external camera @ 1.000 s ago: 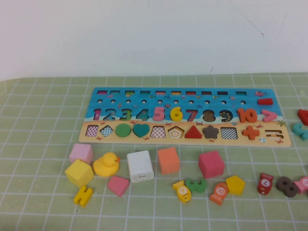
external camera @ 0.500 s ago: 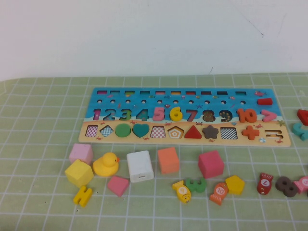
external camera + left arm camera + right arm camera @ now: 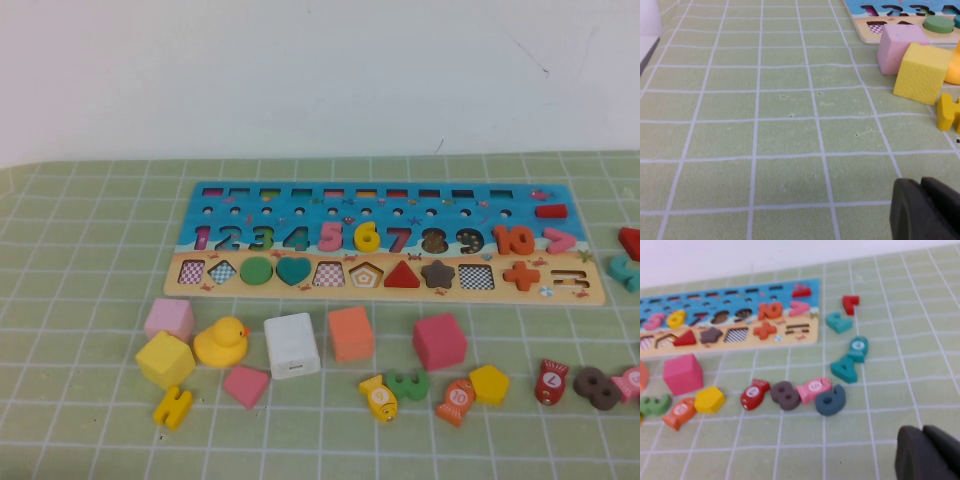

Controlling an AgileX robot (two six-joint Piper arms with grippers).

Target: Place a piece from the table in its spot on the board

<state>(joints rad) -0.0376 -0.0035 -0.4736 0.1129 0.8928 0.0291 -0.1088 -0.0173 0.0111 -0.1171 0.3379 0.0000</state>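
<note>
The blue and tan puzzle board (image 3: 385,290) lies at the back of the green grid mat, with numbers and shapes in several slots and some slots empty. It also shows in the right wrist view (image 3: 740,290). Loose pieces lie in front of it: a yellow pentagon (image 3: 489,383), a pink four-sided piece, a green 3 (image 3: 408,383), a brown 8 (image 3: 594,386), fish pieces (image 3: 551,380). Neither arm shows in the high view. My left gripper (image 3: 921,184) is shut and empty over bare mat left of the blocks. My right gripper (image 3: 923,432) is shut and empty, near the table's front right.
Foam cubes stand in a row before the board: pink (image 3: 169,318), yellow (image 3: 164,358), white (image 3: 291,345), orange (image 3: 350,333), magenta (image 3: 439,340). A yellow duck (image 3: 221,341) sits among them. Teal and red numbers (image 3: 844,322) lie right of the board.
</note>
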